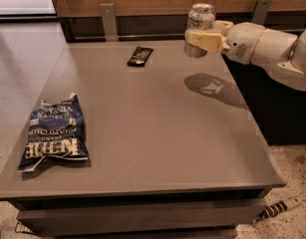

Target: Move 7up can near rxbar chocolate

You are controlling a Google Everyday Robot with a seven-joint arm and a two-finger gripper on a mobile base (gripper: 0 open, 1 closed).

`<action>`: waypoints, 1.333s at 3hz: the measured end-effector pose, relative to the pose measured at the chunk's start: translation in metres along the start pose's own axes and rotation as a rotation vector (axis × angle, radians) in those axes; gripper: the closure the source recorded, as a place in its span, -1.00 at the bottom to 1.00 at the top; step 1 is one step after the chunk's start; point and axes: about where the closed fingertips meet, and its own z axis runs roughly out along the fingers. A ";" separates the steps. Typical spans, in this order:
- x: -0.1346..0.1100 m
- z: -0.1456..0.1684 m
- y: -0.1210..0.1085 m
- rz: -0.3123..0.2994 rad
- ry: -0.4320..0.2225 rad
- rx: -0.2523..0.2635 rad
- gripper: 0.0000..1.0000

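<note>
The 7up can (200,20), silver with a pale label and pull-tab top, is held upright in the air above the table's far right part. My gripper (202,39) is shut on the 7up can, its cream fingers (206,40) wrapped around the can's lower half. The arm comes in from the right. The rxbar chocolate (140,56), a small flat black bar, lies on the table near the far edge, to the left of the can and lower in the view. The can's shadow falls on the table at the right.
A large blue crinkled chip bag (54,133) lies near the table's (157,133) front left corner. A wooden wall panel with metal brackets (108,20) runs behind the table. A power strip (279,208) lies on the floor at the lower right.
</note>
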 end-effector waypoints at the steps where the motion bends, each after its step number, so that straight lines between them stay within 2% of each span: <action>1: 0.000 0.000 0.000 0.000 0.000 0.000 1.00; 2: 0.005 0.017 -0.012 0.003 0.058 0.034 1.00; 3: 0.027 0.049 -0.041 0.024 0.143 0.055 1.00; 4: 0.060 0.093 -0.081 0.074 0.187 0.068 1.00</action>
